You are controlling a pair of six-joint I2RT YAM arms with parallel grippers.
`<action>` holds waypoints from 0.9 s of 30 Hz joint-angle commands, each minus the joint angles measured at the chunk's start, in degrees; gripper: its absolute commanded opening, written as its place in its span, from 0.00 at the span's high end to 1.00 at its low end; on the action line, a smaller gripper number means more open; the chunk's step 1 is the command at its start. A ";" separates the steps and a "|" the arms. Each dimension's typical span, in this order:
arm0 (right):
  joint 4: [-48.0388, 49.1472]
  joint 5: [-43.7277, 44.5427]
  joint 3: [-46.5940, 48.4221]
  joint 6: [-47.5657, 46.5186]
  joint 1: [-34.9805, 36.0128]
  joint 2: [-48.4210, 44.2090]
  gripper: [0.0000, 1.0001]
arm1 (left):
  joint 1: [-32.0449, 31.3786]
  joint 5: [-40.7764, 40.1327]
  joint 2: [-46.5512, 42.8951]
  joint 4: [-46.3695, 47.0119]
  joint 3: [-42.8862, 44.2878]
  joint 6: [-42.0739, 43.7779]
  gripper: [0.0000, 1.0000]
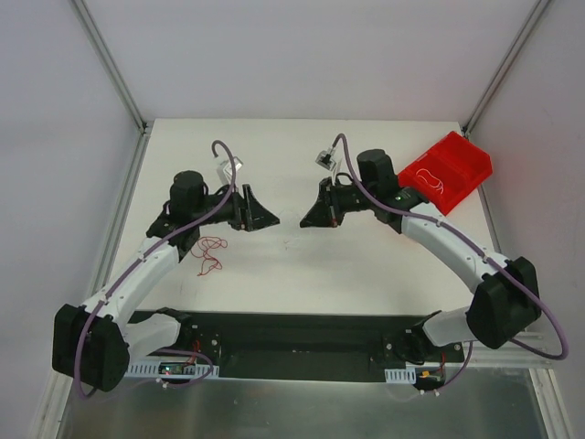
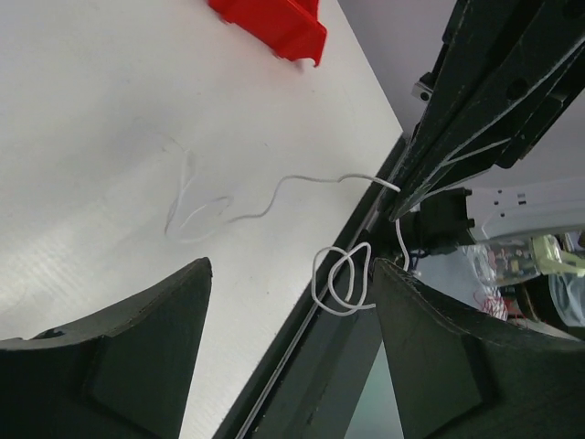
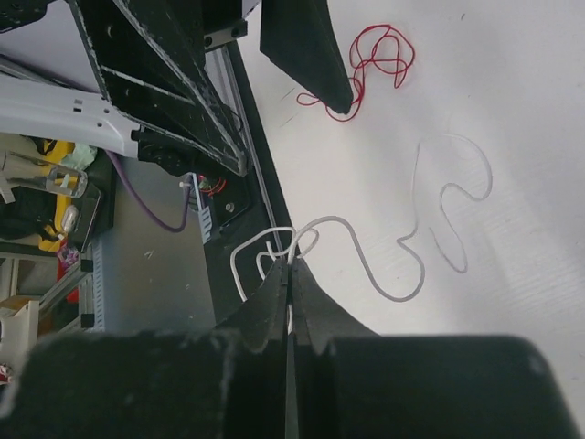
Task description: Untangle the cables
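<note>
Our left gripper [image 2: 292,271] hangs above the white table [image 1: 292,274] with its fingers spread wide and nothing between them, turned toward its partner as if ready to take a strand handed across. On the table just below and beside it lies a small red cable [image 1: 211,251], curled on itself in loose loops and touched by neither arm. Between the arms, a thin white cable [image 3: 327,219] dangles in the air in a few loops, casting a faint squiggle of shadow on the table. Our right gripper [image 3: 289,265] has its fingers pressed together partway along that strand, which we judge lifts it clear of the red one. At far right the red bin [image 1: 468,154] holds one whitish cable [image 1: 430,176], apparently the place for freed strands.
</note>
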 commanded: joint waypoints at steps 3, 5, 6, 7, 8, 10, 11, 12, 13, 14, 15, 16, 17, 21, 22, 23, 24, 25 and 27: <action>-0.76 -6.50 -1.71 -0.44 -0.43 -6.21 1.00 | -6.55 0.42 0.42 8.37 2.06 3.02 0.25; -0.76 -7.55 -1.71 0.17 -0.34 -7.09 1.00 | -9.27 -3.34 0.77 7.15 2.67 6.44 0.22; -0.67 -7.82 -1.71 0.44 -0.43 -7.62 0.99 | -10.59 -6.59 0.51 5.49 3.02 9.76 0.22; -0.59 -8.08 -1.62 0.79 -0.34 -8.15 1.00 | -12.08 -9.32 0.43 4.25 3.20 12.06 0.22; -0.32 -8.17 -1.71 1.23 -0.25 -8.93 1.00 | -13.32 -12.30 -0.01 3.72 2.86 13.30 0.22; 0.38 -8.17 -1.89 1.58 -0.34 -10.43 1.00 | -14.12 -16.19 0.07 3.80 2.41 13.93 0.22; 0.64 -8.17 -1.89 3.06 -0.25 -11.31 1.00 | -14.12 -16.81 0.68 3.89 2.41 13.40 0.22; 0.91 -8.43 -1.89 3.34 -0.34 -11.75 1.00 | -14.12 -16.81 1.47 3.80 2.59 12.96 0.23; 1.17 -8.43 -1.89 3.69 -0.34 -12.28 1.00 | -14.12 -16.12 2.44 4.15 2.94 12.26 0.22; 1.35 -8.52 -1.89 4.22 -0.34 -12.72 1.00 | -14.03 -15.15 3.58 4.85 3.20 11.04 0.23; 1.78 -8.96 -1.89 4.74 -0.25 -13.33 1.00 | -14.12 -14.36 4.81 5.64 3.55 9.81 0.22; 2.31 -9.31 -1.89 5.44 -0.25 -13.77 1.00 | -14.12 -14.18 6.38 6.34 3.90 8.14 0.22; 2.75 -9.66 -1.89 5.97 -0.17 -14.12 1.00 | -14.12 -13.92 8.23 6.52 4.78 6.65 0.22; 4.16 -10.28 -1.71 7.56 -0.08 -15.88 1.00 | -14.21 -11.20 15.53 7.05 8.21 2.77 0.25; 4.07 -9.76 -1.62 7.65 -0.16 -16.32 1.00 | -14.21 -9.71 16.93 7.84 8.91 2.16 0.35; 3.72 -9.23 -1.36 7.74 -0.25 -16.93 0.99 | -14.21 -9.35 17.90 7.76 9.44 1.80 0.47; 2.94 -7.75 -1.10 7.56 -0.34 -17.55 1.00 | -14.21 -10.47 18.70 7.41 9.44 1.36 0.56; 2.23 -6.34 -0.66 7.30 -0.69 -18.43 1.00 | -14.21 -12.49 19.40 5.58 9.71 1.27 0.60; -0.05 -3.53 0.39 6.77 -1.74 -20.01 0.99 | -14.03 -19.24 21.68 -1.52 11.89 2.14 0.62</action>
